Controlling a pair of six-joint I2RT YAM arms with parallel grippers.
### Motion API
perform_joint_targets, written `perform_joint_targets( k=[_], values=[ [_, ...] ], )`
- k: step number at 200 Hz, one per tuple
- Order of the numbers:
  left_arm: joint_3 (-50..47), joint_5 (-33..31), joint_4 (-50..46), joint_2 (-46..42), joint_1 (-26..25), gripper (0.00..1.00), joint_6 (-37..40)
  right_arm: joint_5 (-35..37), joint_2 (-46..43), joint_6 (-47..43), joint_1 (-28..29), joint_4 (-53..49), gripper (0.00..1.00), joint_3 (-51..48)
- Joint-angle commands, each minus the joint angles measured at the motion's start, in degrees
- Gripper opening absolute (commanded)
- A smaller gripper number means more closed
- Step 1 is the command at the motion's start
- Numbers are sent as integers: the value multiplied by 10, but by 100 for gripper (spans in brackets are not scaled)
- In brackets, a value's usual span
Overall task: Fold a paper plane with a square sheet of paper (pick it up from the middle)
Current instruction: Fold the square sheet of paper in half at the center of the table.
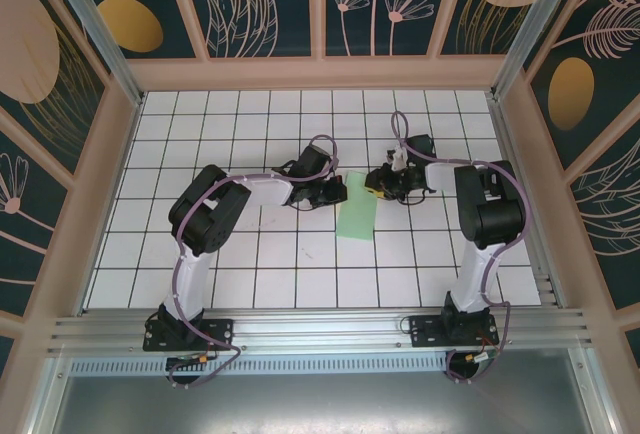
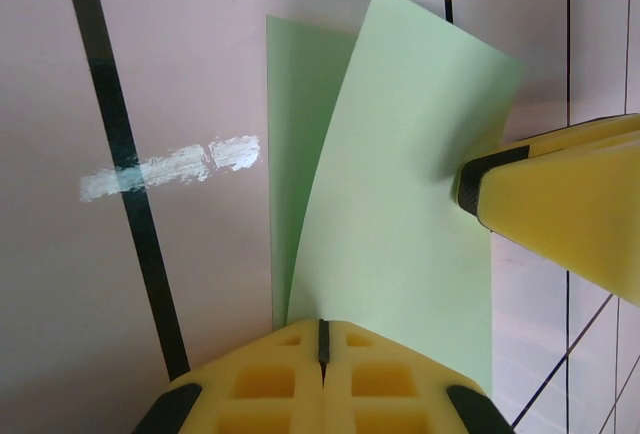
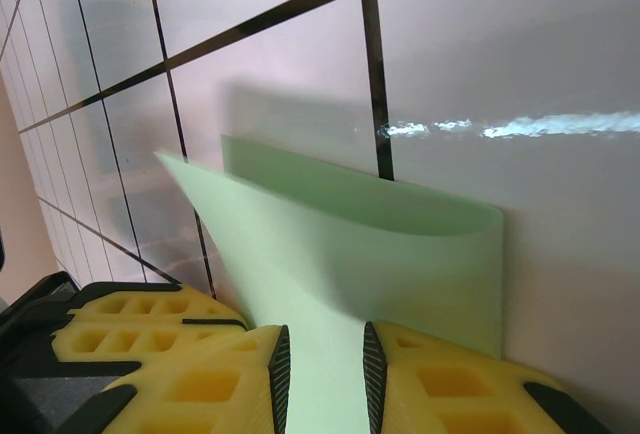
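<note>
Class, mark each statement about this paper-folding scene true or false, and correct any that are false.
1. The square sheet of paper lies completely flat. False: it is bent over on itself, one part curving above the other.
2. The left gripper is shut at the paper's edge. True.
3. The right gripper is shut tight. False: a gap shows between its fingers, with green paper in it.
4. The bend in the paper is rounded, not a sharp crease. True.
5. A white smear marks the table beside the paper. True.
</note>
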Motion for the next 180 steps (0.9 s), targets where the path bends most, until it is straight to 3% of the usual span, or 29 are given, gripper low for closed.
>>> perform_joint_targets(
  k=[1,72,138,180],
  values=[
    [-8,-22,-56,37,-4,5,15,44,27,-19,-7,-7,30,-10],
    [-11,-23,-56,36,-3,5,15,-22,-35,-13,-8,-27,30,44],
    [-10,-22,-56,35,-4,5,16,-7,18,-17,-18,-25,30,54],
    [-10,-22,-56,35,-4,5,16,41,50,-20,-19,-43,30,53]
  ],
)
